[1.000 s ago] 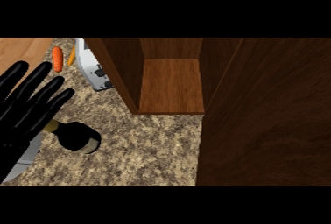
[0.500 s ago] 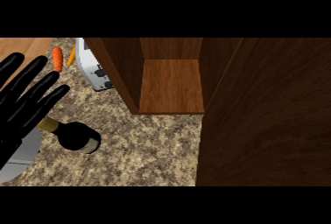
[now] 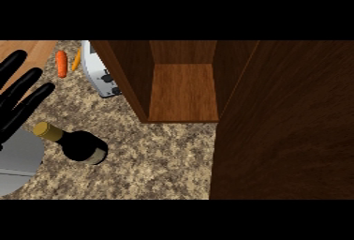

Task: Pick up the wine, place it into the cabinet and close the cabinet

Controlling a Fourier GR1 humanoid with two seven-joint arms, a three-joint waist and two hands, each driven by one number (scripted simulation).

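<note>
Speckled granite counter (image 3: 159, 159), orange carrot (image 3: 62, 63) at the back (upper left), white toaster (image 3: 99, 75) beside it

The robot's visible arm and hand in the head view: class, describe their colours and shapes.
Only one limb shows, at the left edge. The left hand is glossy black, with long, slim, rounded fingers. The forearm is out of view. No cables, markings or sleeve are visible.

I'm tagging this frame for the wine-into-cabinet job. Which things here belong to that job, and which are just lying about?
Belongs to the job:
- wine bottle, standing on the counter
- cabinet, open, shelf bare
- cabinet door, swung open at right
- left hand, open beside the bottle

Just lying about:
- carrot
- toaster
- granite counter
</note>
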